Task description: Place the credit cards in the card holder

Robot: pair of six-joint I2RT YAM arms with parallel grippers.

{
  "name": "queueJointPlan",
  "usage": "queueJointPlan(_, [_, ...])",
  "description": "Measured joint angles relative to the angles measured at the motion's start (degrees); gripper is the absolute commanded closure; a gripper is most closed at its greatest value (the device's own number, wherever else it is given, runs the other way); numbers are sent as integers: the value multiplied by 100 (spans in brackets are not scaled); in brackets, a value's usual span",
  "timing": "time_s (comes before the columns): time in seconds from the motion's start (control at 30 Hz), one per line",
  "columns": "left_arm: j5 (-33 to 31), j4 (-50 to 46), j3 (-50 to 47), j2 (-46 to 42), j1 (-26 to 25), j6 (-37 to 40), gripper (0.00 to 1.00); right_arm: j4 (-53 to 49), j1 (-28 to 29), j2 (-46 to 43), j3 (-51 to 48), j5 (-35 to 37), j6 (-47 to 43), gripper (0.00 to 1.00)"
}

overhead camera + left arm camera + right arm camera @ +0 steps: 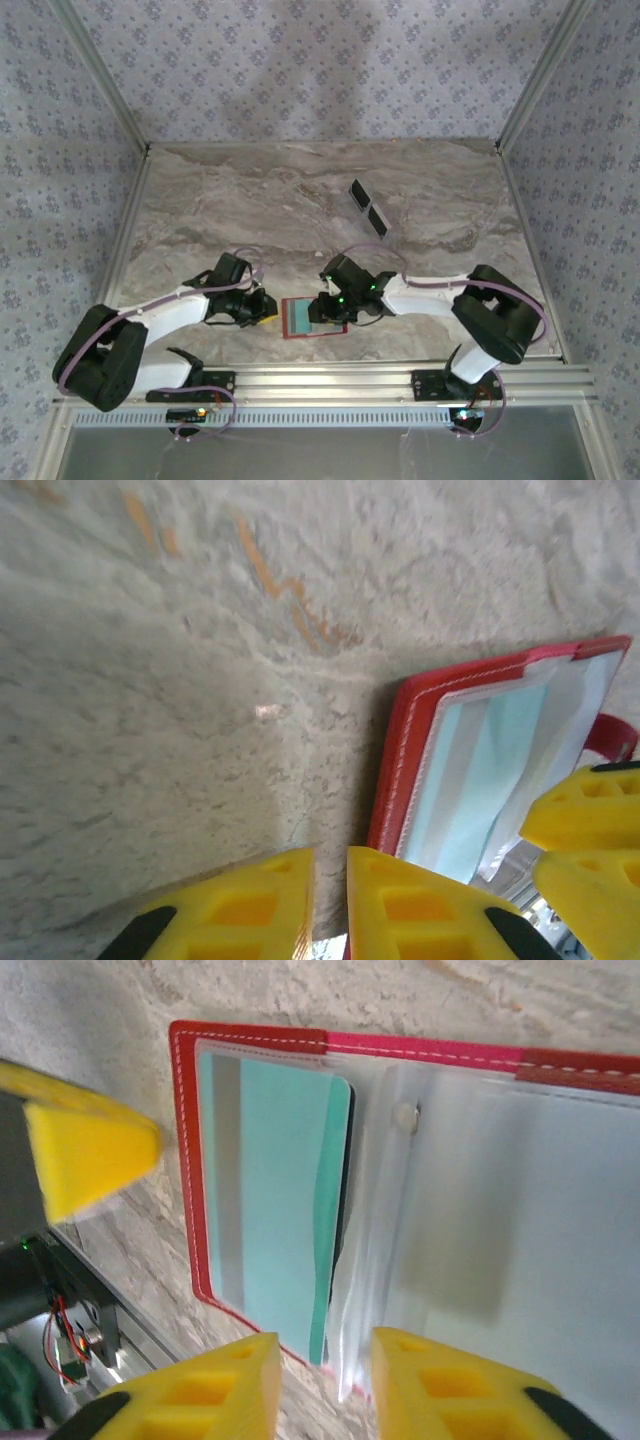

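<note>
right jaws over card holder [250, 1038] holding teal card [280, 1190].

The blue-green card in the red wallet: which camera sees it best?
The right wrist view. There the teal card lies close up, nearly whole, inside a clear pocket of the open card holder. The left wrist view catches a slanted part of it behind plastic; in the top view it is a tiny teal patch.
</note>
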Motion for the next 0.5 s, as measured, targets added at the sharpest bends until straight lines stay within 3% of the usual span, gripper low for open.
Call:
queueJointPlan(0.37, [-446, -654, 1038, -103, 157, 452, 62, -1185, -476, -839, 131, 422, -883, 59])
queueJointPlan(0.5, [-564, -728, 1390, -101, 146, 551, 59, -1390, -772, -999, 186, 505, -1143, 57])
